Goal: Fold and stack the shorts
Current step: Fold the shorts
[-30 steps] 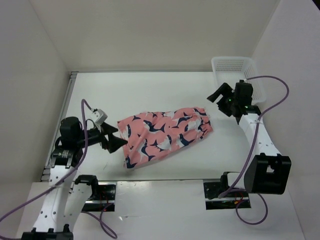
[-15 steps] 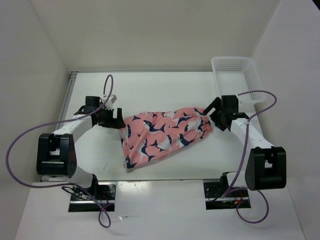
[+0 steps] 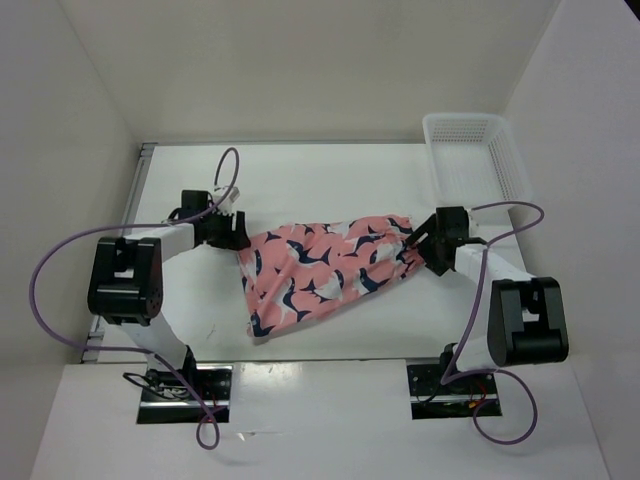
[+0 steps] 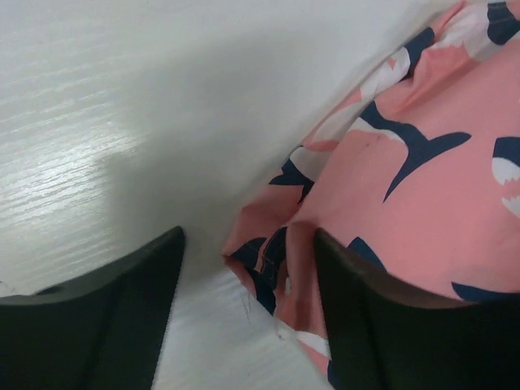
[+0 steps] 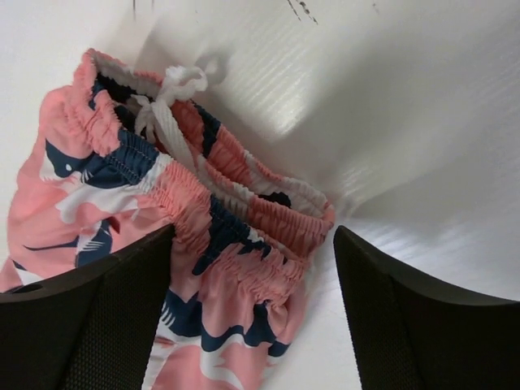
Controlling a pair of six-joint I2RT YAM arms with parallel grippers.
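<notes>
The shorts [image 3: 325, 270], lying rumpled mid-worktop [image 3: 330, 180], look light, limp and apt to bunch, so I'd pinch the left fabric corner [image 4: 272, 264] straddled by the spread left tool [image 4: 248, 252] and the elastic waistband [image 5: 244, 219] inside the wider spread right tool [image 5: 253, 244].

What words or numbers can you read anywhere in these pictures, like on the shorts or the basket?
There are none: no word, number, brand or sign can be read in any view.
The shorts bear only navy-and-white shark shapes, no letters, and no tag shows.
The white basket shows plain mesh with no label.
The few dark specks on the table in the right wrist view are marks, not writing.
</notes>
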